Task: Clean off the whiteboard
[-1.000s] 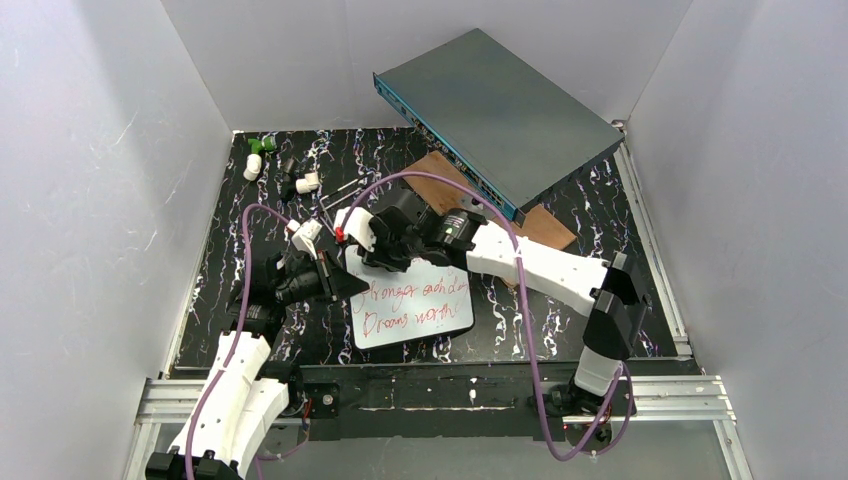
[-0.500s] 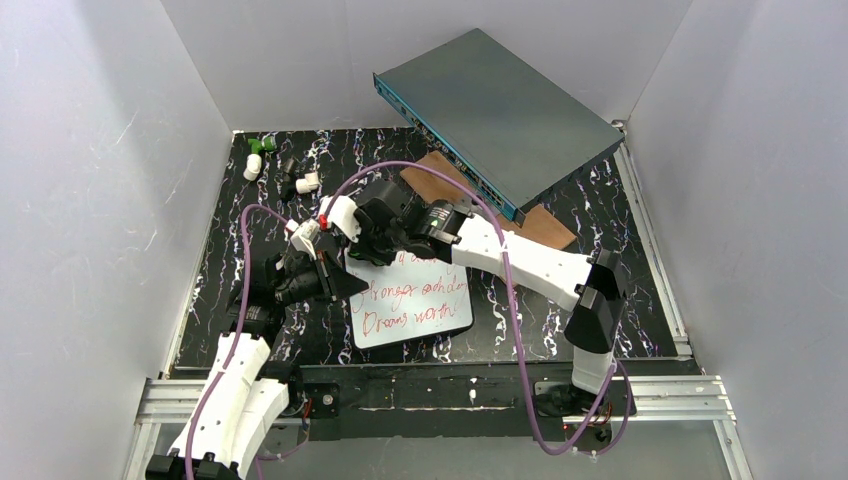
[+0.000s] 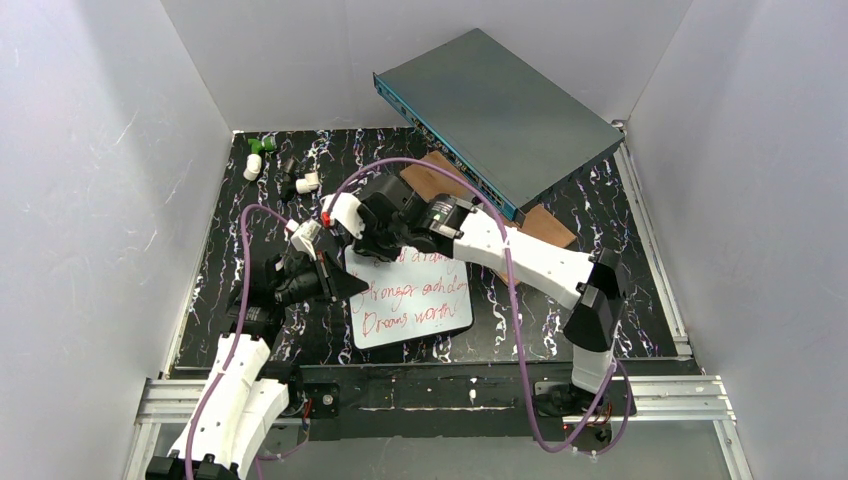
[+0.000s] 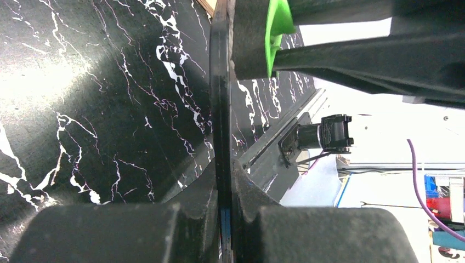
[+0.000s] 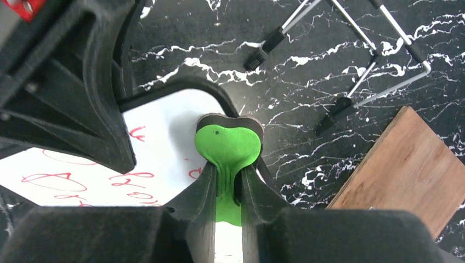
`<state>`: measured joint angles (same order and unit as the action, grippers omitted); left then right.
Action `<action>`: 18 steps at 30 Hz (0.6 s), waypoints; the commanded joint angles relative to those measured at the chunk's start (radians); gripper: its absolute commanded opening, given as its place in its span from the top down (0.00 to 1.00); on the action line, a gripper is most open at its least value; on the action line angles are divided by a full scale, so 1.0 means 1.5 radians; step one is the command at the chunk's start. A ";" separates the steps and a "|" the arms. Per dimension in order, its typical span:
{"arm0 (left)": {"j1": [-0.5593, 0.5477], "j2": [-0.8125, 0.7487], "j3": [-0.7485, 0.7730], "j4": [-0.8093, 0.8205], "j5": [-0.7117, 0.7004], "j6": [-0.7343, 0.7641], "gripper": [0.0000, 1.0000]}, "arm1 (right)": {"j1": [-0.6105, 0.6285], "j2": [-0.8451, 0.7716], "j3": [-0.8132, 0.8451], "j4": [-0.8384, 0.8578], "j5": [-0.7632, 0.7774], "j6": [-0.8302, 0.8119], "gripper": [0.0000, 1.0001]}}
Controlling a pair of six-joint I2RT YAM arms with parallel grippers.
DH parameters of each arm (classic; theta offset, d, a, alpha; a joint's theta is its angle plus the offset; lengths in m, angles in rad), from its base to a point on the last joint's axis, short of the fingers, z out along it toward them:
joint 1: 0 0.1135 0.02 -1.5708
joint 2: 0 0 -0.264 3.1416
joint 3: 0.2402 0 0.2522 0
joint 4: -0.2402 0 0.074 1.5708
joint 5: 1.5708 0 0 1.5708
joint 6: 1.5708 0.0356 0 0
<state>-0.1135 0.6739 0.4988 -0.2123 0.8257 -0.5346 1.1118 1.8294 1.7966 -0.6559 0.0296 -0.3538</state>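
The whiteboard (image 3: pixel 412 300) is held above the black marbled table with lines of red handwriting on it. My left gripper (image 3: pixel 335 283) is shut on its left edge; in the left wrist view the board's thin black rim (image 4: pixel 221 109) runs edge-on between the closed fingers (image 4: pixel 224 170). At the board's far left corner, my right gripper (image 3: pixel 362 243) is shut on a green eraser (image 5: pixel 229 143). The eraser's dark underside rests at the rounded corner of the whiteboard (image 5: pixel 164 142). The green eraser (image 4: pixel 277 27) also shows at the top of the left wrist view.
A grey-teal metal box (image 3: pixel 500 110) leans at the back, over a brown wooden plank (image 3: pixel 548 228). Small white and green parts (image 3: pixel 262 158) lie at the back left. Thin metal rods (image 5: pixel 378 66) lie beyond the board. White walls close in both sides.
My right gripper has moved the eraser slightly away and up at the board's far left corner. The left arm and the board have not moved.
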 commanded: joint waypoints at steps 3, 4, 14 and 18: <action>-0.009 -0.019 0.009 0.022 0.032 0.054 1.00 | -0.004 0.035 0.091 -0.029 -0.097 0.022 0.99; -0.009 -0.020 0.009 0.023 0.030 0.054 1.00 | -0.004 0.034 0.081 -0.038 -0.112 0.015 0.99; -0.009 -0.008 0.024 0.009 0.023 0.076 1.00 | -0.005 -0.053 -0.100 -0.033 -0.104 -0.086 0.99; -0.009 0.001 0.032 0.009 0.024 0.083 1.00 | -0.006 -0.052 -0.098 -0.003 -0.028 -0.094 0.99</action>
<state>-0.1154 0.6731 0.5014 -0.2195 0.8341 -0.5049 1.1019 1.7622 1.6531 -0.6899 -0.1219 -0.4530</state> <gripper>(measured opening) 0.045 0.218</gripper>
